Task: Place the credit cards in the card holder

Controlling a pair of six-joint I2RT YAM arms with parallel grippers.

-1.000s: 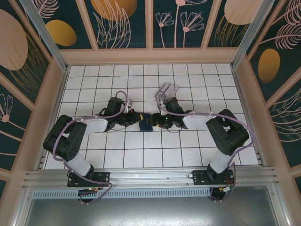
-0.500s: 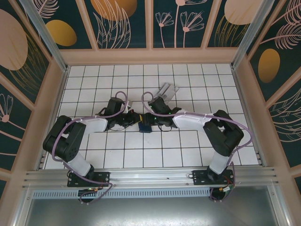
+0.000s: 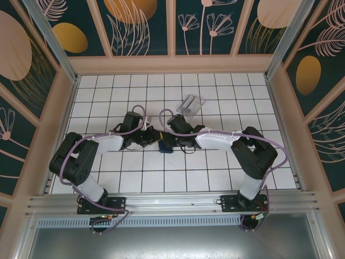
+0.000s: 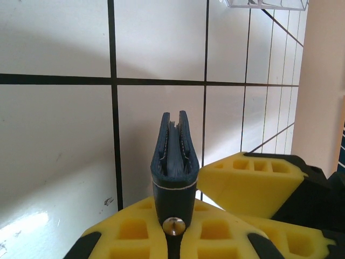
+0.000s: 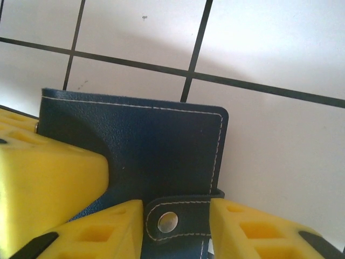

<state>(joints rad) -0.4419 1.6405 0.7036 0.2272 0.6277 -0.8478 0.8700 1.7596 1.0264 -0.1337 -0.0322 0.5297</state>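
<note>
My left claw [image 4: 172, 229] is clamped tight on the dark blue wallet [image 4: 173, 156], which stands on edge between my yellow fingers [image 4: 132, 229] at the bottom centre of the left wrist view. My right claw [image 5: 176, 229] stands partway apart, with its fingers on either side of the wallet's snap strap [image 5: 171, 208]. I cannot tell whether it has a grip. The clear plastic box [image 3: 191, 103] sits on the white tiled desk [image 3: 135, 172] at upper centre of the top view, well apart from the wallet.
</note>
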